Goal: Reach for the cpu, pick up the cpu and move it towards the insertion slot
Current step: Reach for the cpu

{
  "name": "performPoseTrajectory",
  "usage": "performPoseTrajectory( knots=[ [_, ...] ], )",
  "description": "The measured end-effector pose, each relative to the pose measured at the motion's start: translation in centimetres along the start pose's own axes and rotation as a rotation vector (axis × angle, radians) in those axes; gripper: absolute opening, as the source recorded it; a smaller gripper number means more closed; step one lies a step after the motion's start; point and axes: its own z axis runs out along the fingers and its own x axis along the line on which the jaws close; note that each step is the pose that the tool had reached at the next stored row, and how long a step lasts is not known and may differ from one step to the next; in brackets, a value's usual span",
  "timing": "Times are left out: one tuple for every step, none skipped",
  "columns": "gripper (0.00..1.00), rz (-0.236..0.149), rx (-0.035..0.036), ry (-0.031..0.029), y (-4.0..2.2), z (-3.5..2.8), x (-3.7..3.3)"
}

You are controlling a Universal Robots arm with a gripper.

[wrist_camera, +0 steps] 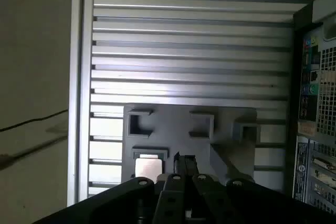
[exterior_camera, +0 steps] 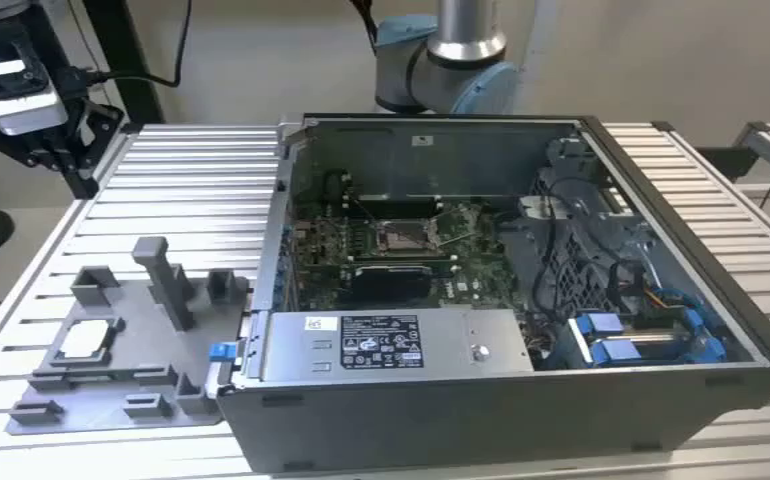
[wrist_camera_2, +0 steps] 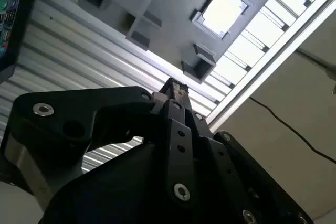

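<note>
- Pincer (exterior_camera: 49,152): black, at 10 o'clock in the exterior view, hanging above the far left edge of the worktop (exterior_camera: 185,190). In both wrist views the fingertips (wrist_camera_2: 173,85) (wrist_camera: 184,158) look pressed together with nothing between them.
- Worktop: pale slatted metal, carrying everything below.
- Fixture plate (exterior_camera: 105,388): grey plastic with raised blocks and posts, lying flat on the worktop at 8 o'clock in the exterior view, just beside the left wall of the computer case (exterior_camera: 492,420).
- The cpu (exterior_camera: 85,340): small pale square chip, seated flat in a shallow framed nest on the left part of the fixture plate. In the exterior view it lies toward 6 o'clock from the pincer, well apart and lower, with no contact. In the second wrist view it (wrist_camera_2: 223,11) shows beyond the fingertips with bare plate between. In the first wrist view it (wrist_camera: 148,167) sits near the fingertips but off to one side.
- Computer case: open on top, grey metal, filling the centre and right of the exterior view.
- Power supply (exterior_camera: 385,345): silver box with a label, along the case's near wall at 6 o'clock.
- The insertion slot (exterior_camera: 403,237): silver-framed square socket with a dark centre on the green motherboard, at the middle of the case floor, toward 4 o'clock from the pincer and well apart from the cpu.
- Arm (exterior_camera: 459,60): grey and pale blue joint, behind the case at 12 o'clock.
- Blue connectors (exterior_camera: 625,340): in the case's near right corner at 4 o'clock.
</note>
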Motion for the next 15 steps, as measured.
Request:
performPoseTrajectory(
  knots=[
    [0.00, 0.000, 0.0000, 0.0001, 0.00, 0.00, 0.00],
    [0.00, 0.000, 0.0000, 0.0015, 0.00, 0.00, 0.00],
    [0.00, 0.000, 0.0000, 0.0030, 0.00, 0.00, 0.00],
    [0.00, 0.000, 0.0000, 0.0032, 0.00, 0.00, 0.00],
    [0.00, 0.000, 0.0000, 0.0033, 0.00, 0.00, 0.00],
    [0.00, 0.000, 0.0000, 0.0034, 0.00, 0.00, 0.00],
    [0.00, 0.000, 0.0000, 0.0034, 0.00, 0.00, 0.00],
    [0.00, 0.000, 0.0000, 0.0034, 0.00, 0.00, 0.00],
    [0.00, 0.000, 0.0000, 0.0034, 0.00, 0.00, 0.00],
    [0.00, 0.000, 0.0000, 0.0035, -0.02, 0.00, -0.01],
    [0.00, 0.000, 0.0000, 0.0034, -0.04, 0.00, 0.00],
    [0.00, 0.000, 0.0000, 0.0034, -0.06, 0.00, 0.02],
    [0.00, 0.000, 0.0000, 0.0034, -0.11, 0.00, 0.04],
    [0.00, 0.000, -0.0001, 0.0034, -0.19, 0.01, 0.06],
    [0.00, 0.000, 0.0000, 0.0034, -0.33, 0.01, 0.09]
  ],
)
